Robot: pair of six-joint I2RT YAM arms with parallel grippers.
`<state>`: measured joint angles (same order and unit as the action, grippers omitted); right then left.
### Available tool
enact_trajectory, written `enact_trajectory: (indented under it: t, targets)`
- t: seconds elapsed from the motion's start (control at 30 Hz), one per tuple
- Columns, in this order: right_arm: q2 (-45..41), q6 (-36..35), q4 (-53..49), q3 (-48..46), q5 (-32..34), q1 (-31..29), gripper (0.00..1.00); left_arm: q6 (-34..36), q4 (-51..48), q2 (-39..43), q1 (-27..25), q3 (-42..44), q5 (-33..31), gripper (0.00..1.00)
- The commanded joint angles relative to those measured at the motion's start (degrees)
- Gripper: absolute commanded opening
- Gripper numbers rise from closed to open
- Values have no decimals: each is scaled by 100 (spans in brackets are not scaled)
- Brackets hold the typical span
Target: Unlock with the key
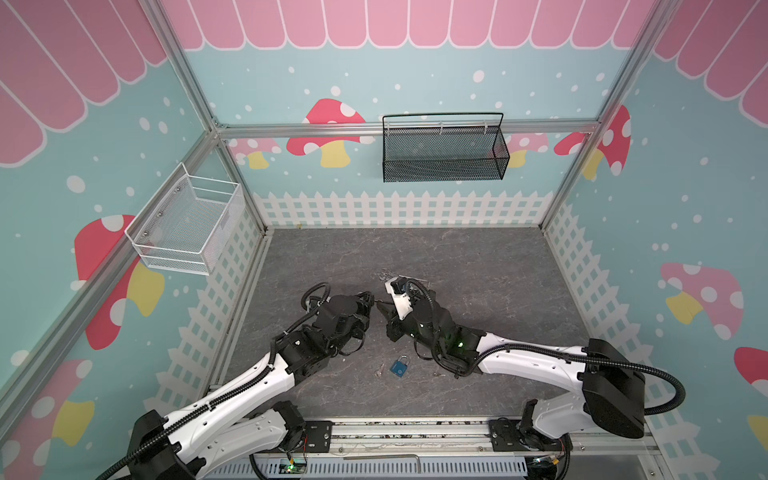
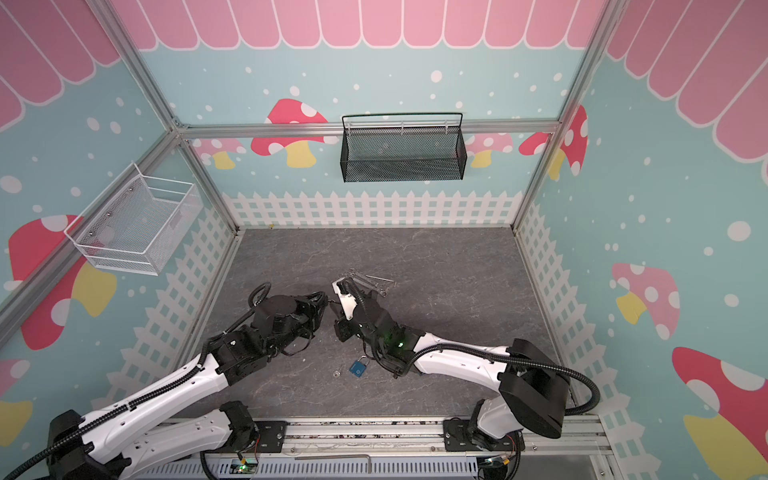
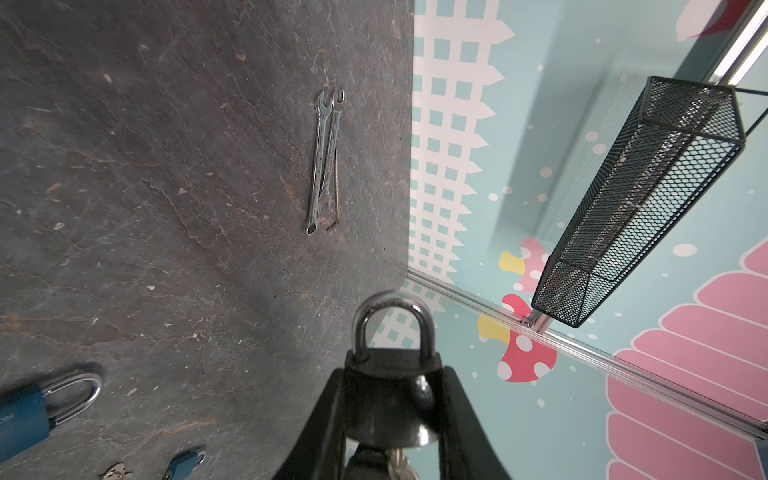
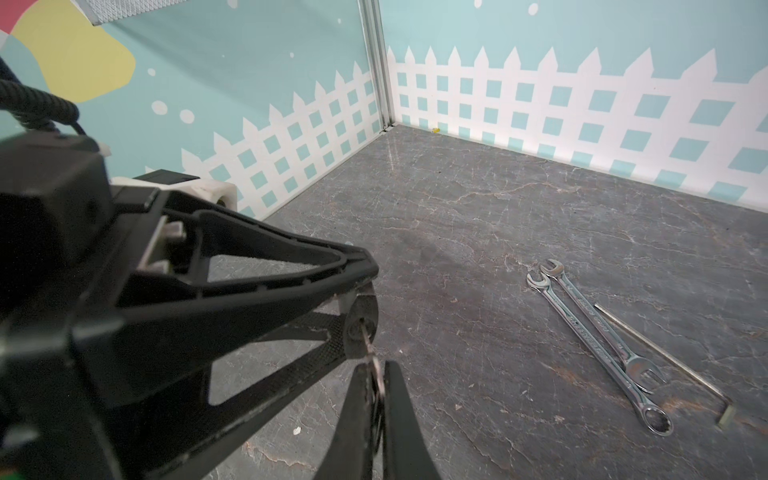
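My left hand (image 1: 371, 304) is part-closed around the black padlock (image 3: 390, 374), gripping its body low in the centre of the left wrist view. My right hand (image 4: 376, 374) is pinched tight on the key (image 4: 365, 334), whose tip looks seated in the keyhole, mid-frame in both top views. If I twist off-axis, I judge the key could slip in my pinch, or the lock could swivel in my grip instead of opening.

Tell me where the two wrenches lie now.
In a top view the wrenches lie on the table just beyond the right end effector, toward the back fence wall.
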<state>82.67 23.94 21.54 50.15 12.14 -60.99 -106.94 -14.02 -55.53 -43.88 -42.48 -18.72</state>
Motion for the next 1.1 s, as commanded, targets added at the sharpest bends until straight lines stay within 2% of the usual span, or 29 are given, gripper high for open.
enact_trajectory:
  t: [0.0,0.53,0.7,0.9,1.07]
  targets:
    - [-103,-180,272,-58,-257,-300,0,-55,272,-22,36,-263,-160,0]
    - [207,-171,239,167,-527,-475,0,93,84,-301,28,-604,-535,0]
    - [354,-138,158,383,-481,-528,0,30,175,-412,11,-664,-466,0]
    - [322,-13,40,608,-679,-511,0,312,-81,-450,-15,-753,-592,0]
    - [401,37,-198,865,-1100,-480,0,710,-193,-532,-94,-939,-677,0]
